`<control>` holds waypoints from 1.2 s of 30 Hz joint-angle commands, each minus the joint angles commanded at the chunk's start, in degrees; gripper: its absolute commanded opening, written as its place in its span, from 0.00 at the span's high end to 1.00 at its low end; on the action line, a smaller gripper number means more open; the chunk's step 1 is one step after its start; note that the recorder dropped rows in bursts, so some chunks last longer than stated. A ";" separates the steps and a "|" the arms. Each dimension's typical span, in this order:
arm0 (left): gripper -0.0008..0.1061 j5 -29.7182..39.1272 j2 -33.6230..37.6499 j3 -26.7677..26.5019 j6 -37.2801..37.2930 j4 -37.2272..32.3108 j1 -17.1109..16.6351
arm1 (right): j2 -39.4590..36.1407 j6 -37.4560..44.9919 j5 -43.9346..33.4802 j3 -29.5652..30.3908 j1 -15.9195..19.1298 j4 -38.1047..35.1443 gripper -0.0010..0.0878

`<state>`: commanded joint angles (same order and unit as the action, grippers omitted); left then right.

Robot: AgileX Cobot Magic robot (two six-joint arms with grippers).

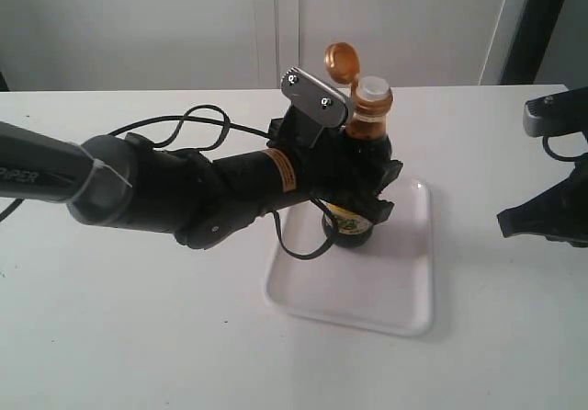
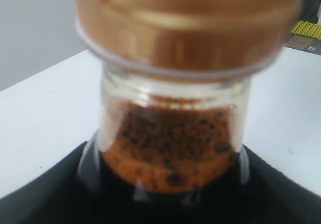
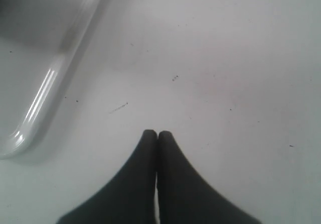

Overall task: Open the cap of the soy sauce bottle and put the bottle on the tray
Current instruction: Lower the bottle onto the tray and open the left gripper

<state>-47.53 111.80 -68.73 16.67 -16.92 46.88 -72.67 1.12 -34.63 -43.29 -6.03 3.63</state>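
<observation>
A: Here's your picture: the soy sauce bottle (image 1: 360, 176) is upright over the tray (image 1: 390, 286), which lies toward the right half of the table (image 1: 138, 336), closer to the front edge than the back. The cap (image 1: 341, 61) is flipped up on its hinge, white spout bare.

B: And your left gripper (image 1: 367, 194) is wrapped around the bottle's body, clenched on it. What I can't tell from here is whether the base is resting on the tray or hanging just above it.

A: That's your first risk. If you let go while it's off the surface, it drops and rocks, and with that cap open, sauce comes out of the spout.

B: The left wrist camera is pressed right up against the neck (image 2: 170, 148): dark liquid, foam on top. You've got a fairly full bottle, so any tilt spills.

A: Second risk: pulling the arm back. Your cable loops around near the bottle's base. Retreat sideways and you could drag a finger or cable against the glass and tip it.

B: It's also standing toward the tray's back part, nearer the rim. A nudge could put the base on that raised lip.

A: Your right gripper (image 3: 157, 136) is pinched shut on nothing, hovering over bare table beside the tray's edge (image 3: 40, 108). Well apart; no trouble there.
</observation>
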 joint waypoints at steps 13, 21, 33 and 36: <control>0.93 -1.03 1.62 0.00 0.00 -0.47 0.61 | 0.00 0.10 0.12 0.00 0.00 -0.43 0.99; 0.53 0.68 1.52 0.00 1.87 -0.36 0.61 | 0.00 0.10 0.12 0.00 0.00 -0.43 0.99; 0.24 8.94 1.05 0.00 4.43 -0.17 0.61 | 0.00 0.10 0.12 0.00 0.00 -0.57 0.99; 0.19 11.69 -0.79 0.00 4.43 -0.17 0.61 | 0.00 0.21 0.12 0.00 0.00 -0.57 0.99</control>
<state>-35.84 111.01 -68.73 21.10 -17.09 47.49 -72.67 1.32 -34.50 -43.29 -6.03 3.06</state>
